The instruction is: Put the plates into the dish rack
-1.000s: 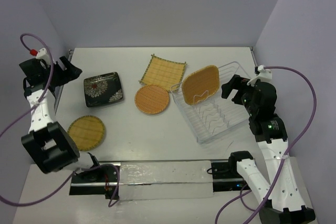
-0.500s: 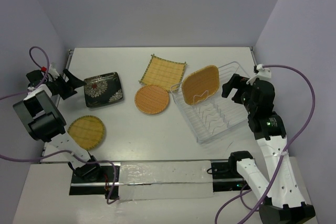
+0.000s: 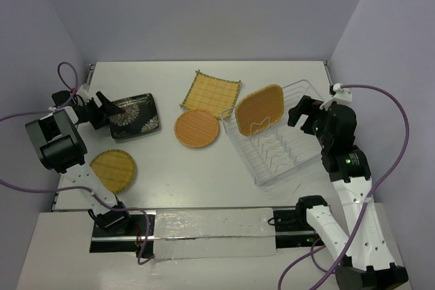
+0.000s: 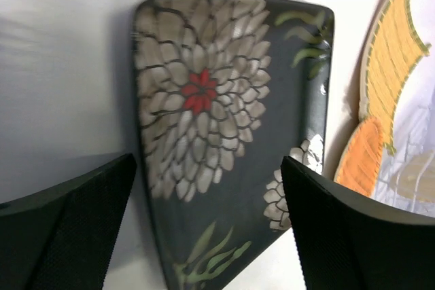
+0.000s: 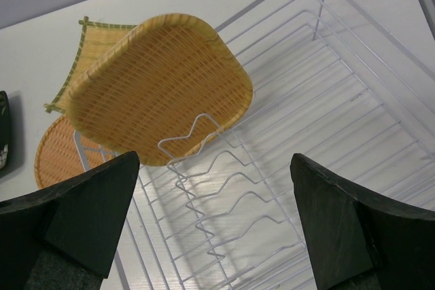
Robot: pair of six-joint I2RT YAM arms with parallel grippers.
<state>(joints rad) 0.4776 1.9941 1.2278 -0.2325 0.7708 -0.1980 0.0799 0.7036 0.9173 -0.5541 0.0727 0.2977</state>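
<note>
change, left arm: you have swung the left arm (image 3: 56,142) down and in from the far left edge over the last second; its head now sits at the left edge of the dark plate (image 3: 134,115).
change, right arm: your right arm (image 3: 343,161) has barely shifted; it hangs over the right side of the rack (image 3: 282,154) as before.
change, plates: none of the five has moved.
left jaws: wide, nothing held; in the wrist view the dark plate's near end lies between the two fingers (image 4: 68,229); you cannot tell whether either touches it.
right jaws: wide and empty, above the rack's tines, looking down on the rounded-square plate (image 5: 156,86).
dark plate: flat on the worktop (image 3: 204,174), left of centre, pale petals and a red flower centre face up.
rounded-square plate: the only one loaded; it stands tilted on edge at the rack's far left end.
fringed plate (image 3: 211,93): flat at the back, just left of the rack.
orange round plate (image 3: 196,128): flat, just in front of the fringed one.
tan round plate (image 3: 114,170): flat at the front left, beside the left arm.
rack: set at an angle on the right half of the worktop.
worktop: plain matte white; a shiny strip (image 3: 211,225) runs along the near edge between the arm bases.
room: pale lilac walls close in the back and both sides.
</note>
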